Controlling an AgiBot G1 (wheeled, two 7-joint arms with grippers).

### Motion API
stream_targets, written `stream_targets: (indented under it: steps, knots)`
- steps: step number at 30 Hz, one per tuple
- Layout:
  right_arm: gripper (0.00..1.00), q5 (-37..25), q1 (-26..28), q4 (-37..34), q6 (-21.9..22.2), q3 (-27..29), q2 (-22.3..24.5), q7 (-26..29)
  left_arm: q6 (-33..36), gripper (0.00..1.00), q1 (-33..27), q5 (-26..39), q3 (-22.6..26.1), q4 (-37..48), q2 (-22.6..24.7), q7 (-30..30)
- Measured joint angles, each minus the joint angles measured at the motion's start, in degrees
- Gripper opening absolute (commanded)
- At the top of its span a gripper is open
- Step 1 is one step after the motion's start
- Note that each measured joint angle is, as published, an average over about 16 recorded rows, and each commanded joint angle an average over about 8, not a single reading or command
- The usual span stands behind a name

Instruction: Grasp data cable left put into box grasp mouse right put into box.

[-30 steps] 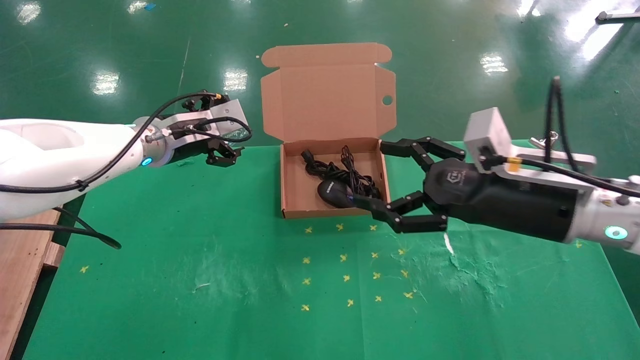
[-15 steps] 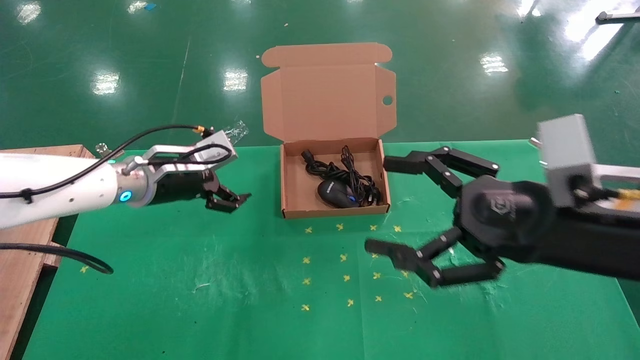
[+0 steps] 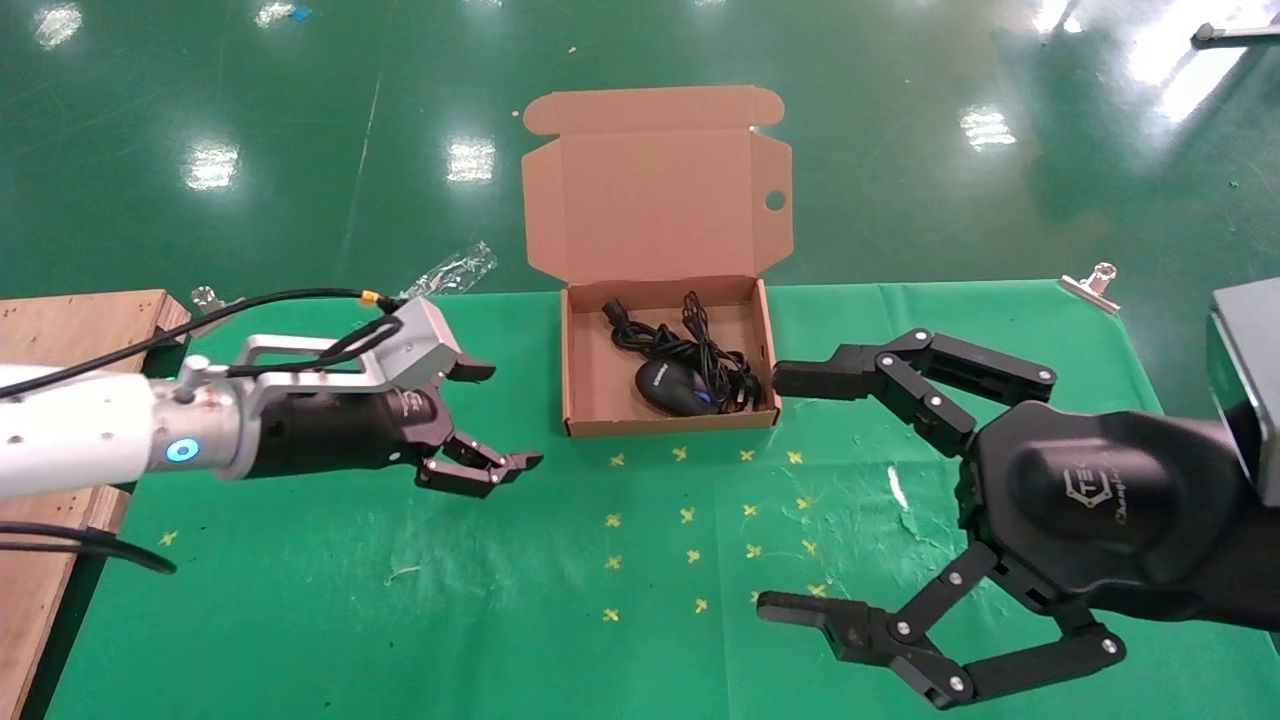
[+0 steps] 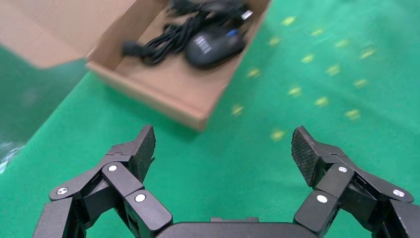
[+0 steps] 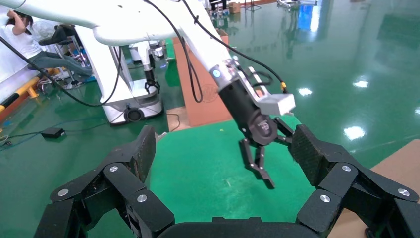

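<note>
The brown cardboard box (image 3: 668, 426) stands open at the back middle of the green table, its lid (image 3: 650, 190) folded back. Inside lie the black mouse (image 3: 672, 387) and the bundled black data cable (image 3: 640, 335) with the mouse's thin cord tangled beside it. The left wrist view shows the box (image 4: 163, 94), the mouse (image 4: 213, 43) and the cable (image 4: 158, 42) too. My left gripper (image 3: 505, 415) is open and empty, left of the box's front corner, and its wrist view shows only bare mat between its tips (image 4: 223, 141). My right gripper (image 3: 778, 492) is open wide and empty, to the front right of the box, as its wrist view (image 5: 223, 144) confirms.
A wooden board (image 3: 60, 330) lies off the table's left edge. A clear plastic wrapper (image 3: 455, 268) and a metal clip (image 3: 1090, 280) sit at the table's back edge. Yellow cross marks (image 3: 690, 520) dot the mat in front of the box.
My right gripper has drawn back from the box toward the front right, open and empty. My left gripper has moved from the back left forward, to beside the box's front left corner.
</note>
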Motion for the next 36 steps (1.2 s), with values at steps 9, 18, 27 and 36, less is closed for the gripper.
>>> stream_targets:
  steps: [9, 18, 27, 36]
  knots:
    - [1.0, 0.0, 0.0, 0.0, 0.0, 0.0, 0.0, 0.0, 8.1, 1.0, 4.6, -12.4, -8.1, -1.9, -3.2, 5.5]
    - [1.0, 0.1, 0.0, 0.0, 0.0, -0.1, 0.0, 0.0, 16.1, 1.0, 9.2, -24.9, -16.2, -3.7, -6.4, 11.1]
    - [1.0, 0.1, 0.0, 0.0, 0.0, -0.1, 0.1, -0.1, 23.6, 1.0, 13.5, -36.4, -23.7, -5.5, -9.4, 16.2]
    - [1.0, 0.1, 0.0, 0.0, 0.0, -0.1, 0.1, -0.1, 27.3, 1.0, 15.6, -42.3, -27.5, -6.3, -10.9, 18.5]
